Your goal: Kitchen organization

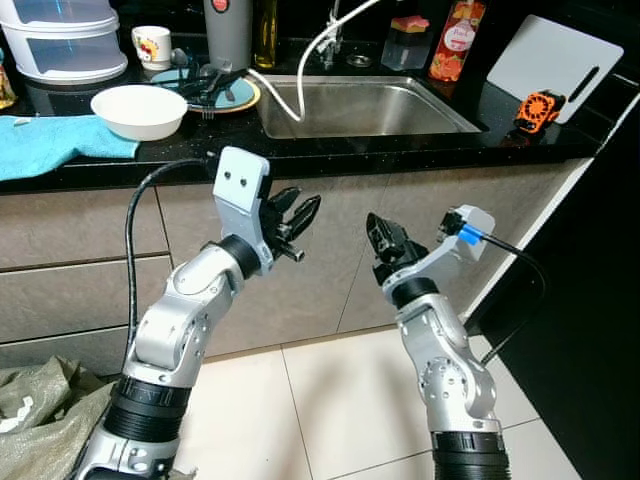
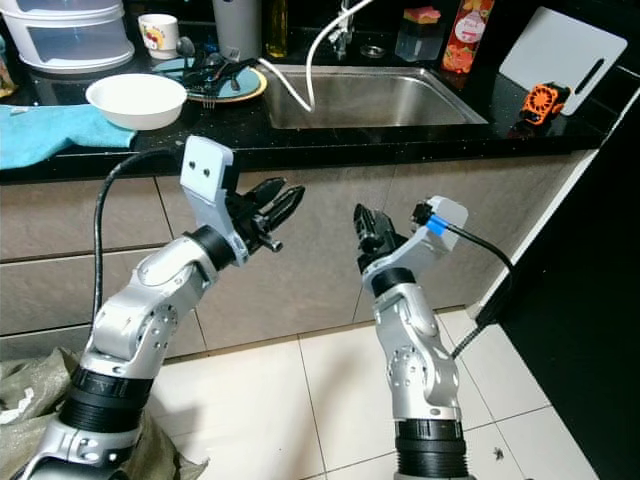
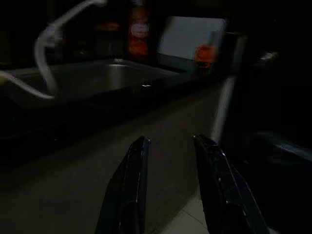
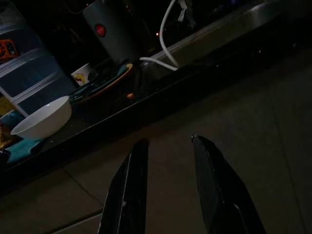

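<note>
Jaws narrowly parted and empty on both my left gripper (image 1: 297, 215) and right gripper (image 1: 381, 240); white bowl (image 1: 139, 109) on worktop (image 1: 330, 150) at eleven o'clock, nearer my left.

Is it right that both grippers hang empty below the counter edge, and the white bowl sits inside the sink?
Not quite. The left eye view shows the white bowl on the black counter, left of the sink. Both the left gripper and right gripper are empty below the edge.

Bowl (image 1: 139, 109) left of sink (image 1: 365, 107)
</note>
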### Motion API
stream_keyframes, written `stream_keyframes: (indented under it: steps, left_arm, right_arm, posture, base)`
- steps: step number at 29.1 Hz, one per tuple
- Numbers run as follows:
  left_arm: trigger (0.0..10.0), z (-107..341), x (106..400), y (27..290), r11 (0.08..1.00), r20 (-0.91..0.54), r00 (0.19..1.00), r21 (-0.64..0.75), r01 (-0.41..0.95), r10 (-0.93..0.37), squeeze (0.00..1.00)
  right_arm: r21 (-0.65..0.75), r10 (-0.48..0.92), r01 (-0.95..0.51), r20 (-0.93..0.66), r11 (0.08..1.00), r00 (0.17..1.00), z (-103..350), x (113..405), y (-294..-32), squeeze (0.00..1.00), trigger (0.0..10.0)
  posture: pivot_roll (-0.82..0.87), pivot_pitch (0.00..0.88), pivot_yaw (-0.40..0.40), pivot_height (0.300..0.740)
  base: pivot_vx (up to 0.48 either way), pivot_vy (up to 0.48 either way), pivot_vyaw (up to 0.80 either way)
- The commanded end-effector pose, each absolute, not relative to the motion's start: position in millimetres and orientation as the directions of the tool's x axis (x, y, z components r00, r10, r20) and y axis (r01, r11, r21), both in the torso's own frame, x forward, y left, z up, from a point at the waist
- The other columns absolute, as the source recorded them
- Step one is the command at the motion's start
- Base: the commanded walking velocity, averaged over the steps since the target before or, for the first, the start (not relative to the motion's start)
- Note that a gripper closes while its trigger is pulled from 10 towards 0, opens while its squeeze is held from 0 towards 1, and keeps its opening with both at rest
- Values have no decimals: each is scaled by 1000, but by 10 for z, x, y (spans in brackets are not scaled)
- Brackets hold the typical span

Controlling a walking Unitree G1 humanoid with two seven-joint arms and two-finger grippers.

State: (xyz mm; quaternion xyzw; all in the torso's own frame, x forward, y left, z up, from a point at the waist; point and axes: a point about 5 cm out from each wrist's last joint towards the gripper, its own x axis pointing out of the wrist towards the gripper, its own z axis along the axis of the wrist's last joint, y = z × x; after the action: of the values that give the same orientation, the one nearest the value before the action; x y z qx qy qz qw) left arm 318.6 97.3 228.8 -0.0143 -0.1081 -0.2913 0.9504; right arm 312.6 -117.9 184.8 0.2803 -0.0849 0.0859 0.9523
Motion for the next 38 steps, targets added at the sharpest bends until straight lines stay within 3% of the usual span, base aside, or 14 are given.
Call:
stream_keyframes:
  steps: [1, 4, 9, 15, 20, 27, 32, 35, 38]
  left_arm:
    - [10000, 2279, 3231, 998, 855, 211, 831, 53, 516, -515, 0]
    - [10000, 2320, 3270, 1038, 902, 234, 872, 95, 420, -431, 0]
    - [10000, 2360, 3284, 1075, 918, 255, 882, 124, 377, -397, 0]
    - [10000, 2534, 3306, 1133, 947, 358, 882, 205, 246, -307, 0]
    - [10000, 2612, 3305, 1149, 955, 408, 875, 245, 169, -260, 0]
    - [10000, 2688, 3273, 1107, 962, 448, 859, 220, 162, -247, 0]
    - [10000, 2725, 3253, 1024, 972, 440, 867, 114, 206, -235, 0]
    - [10000, 2814, 3187, 927, 951, 509, 816, 270, 151, -274, 0]
    - [10000, 2826, 3184, 920, 952, 516, 814, 273, 138, -266, 0]
  right_arm:
    - [500, 92, -202, 236, 842, 967, 1913, 3123, -1222, 0, 10000]
    - [492, 78, -198, 254, 848, 964, 1958, 3132, -1261, 0, 10000]
    - [496, 51, -188, 278, 848, 959, 2025, 3141, -1294, 0, 10000]
    - [341, 95, -231, 373, 911, 923, 2226, 3138, -1215, 0, 10000]
    - [238, 44, -167, 447, 957, 893, 2373, 3114, -1258, 0, 10000]
    - [200, -6, -103, 481, 974, 877, 2445, 3107, -1297, 0, 10000]
    - [235, -57, -69, 490, 969, 870, 2491, 3127, -1333, 0, 10000]
    - [234, -41, -89, 500, 968, 865, 2516, 3134, -1305, 0, 10000]
    - [227, -28, -102, 508, 969, 861, 2528, 3132, -1281, 0, 10000]
  posture:
    - [257, 9, -81, 740]
    - [258, 9, -78, 740]
    - [254, 8, -77, 740]
    - [256, 3, -69, 740]
    - [258, 0, -71, 740]
    - [255, 0, -69, 740]
    - [253, 0, -77, 740]
    - [255, 0, -85, 740]
    - [253, 0, -82, 740]
  base:
    - [0, 0, 0]
    - [0, 0, 0]
    - [0, 0, 0]
    - [0, 0, 0]
    - [0, 0, 0]
    - [0, 0, 0]
    - [0, 0, 0]
    - [0, 0, 0]
    - [0, 0, 0]
